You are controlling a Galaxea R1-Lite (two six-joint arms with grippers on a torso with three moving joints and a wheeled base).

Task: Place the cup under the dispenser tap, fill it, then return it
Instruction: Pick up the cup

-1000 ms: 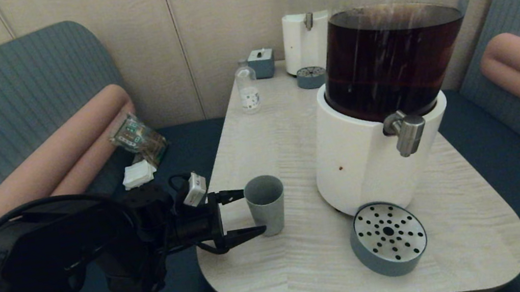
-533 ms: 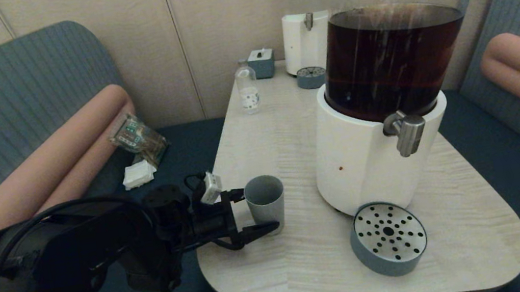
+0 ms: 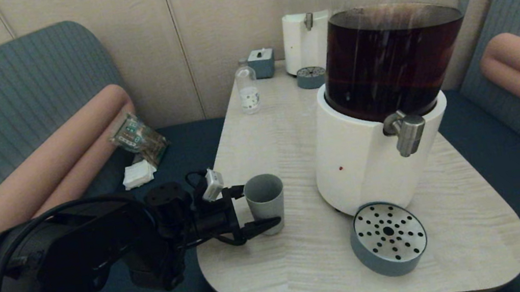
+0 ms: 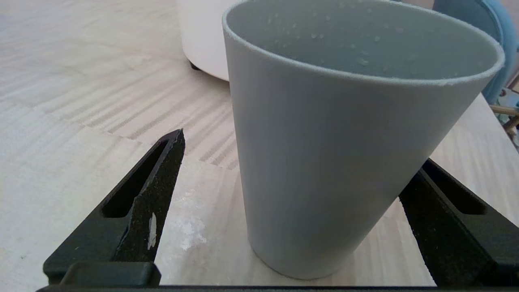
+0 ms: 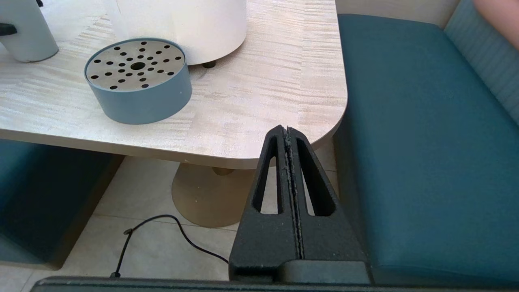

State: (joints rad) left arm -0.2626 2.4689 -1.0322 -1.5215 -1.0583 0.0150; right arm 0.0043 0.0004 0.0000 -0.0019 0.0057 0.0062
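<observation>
The grey-blue cup (image 3: 265, 202) stands upright and empty on the pale table (image 3: 310, 272), left of the big dispenser's white base (image 3: 361, 167). My left gripper (image 3: 261, 206) is open with one finger on each side of the cup. In the left wrist view the cup (image 4: 332, 162) fills the space between the fingers of the left gripper (image 4: 302, 150); a clear gap shows at one finger (image 4: 158, 178). The brushed-metal dispenser tap (image 3: 407, 131) sticks out over the table, well right of the cup. My right gripper (image 5: 287, 129) is shut and empty, low beside the table's corner.
A round perforated drip tray (image 3: 388, 237) sits on the table in front of the dispenser. A small clear bottle (image 3: 247, 88), a blue-grey box (image 3: 261, 62), a second dispenser (image 3: 307, 30) and its small tray (image 3: 311, 77) stand at the back. Upholstered benches flank the table.
My left gripper has moved right, from just short of the cup to having its open fingers on both sides of it. The cup has not moved.
</observation>
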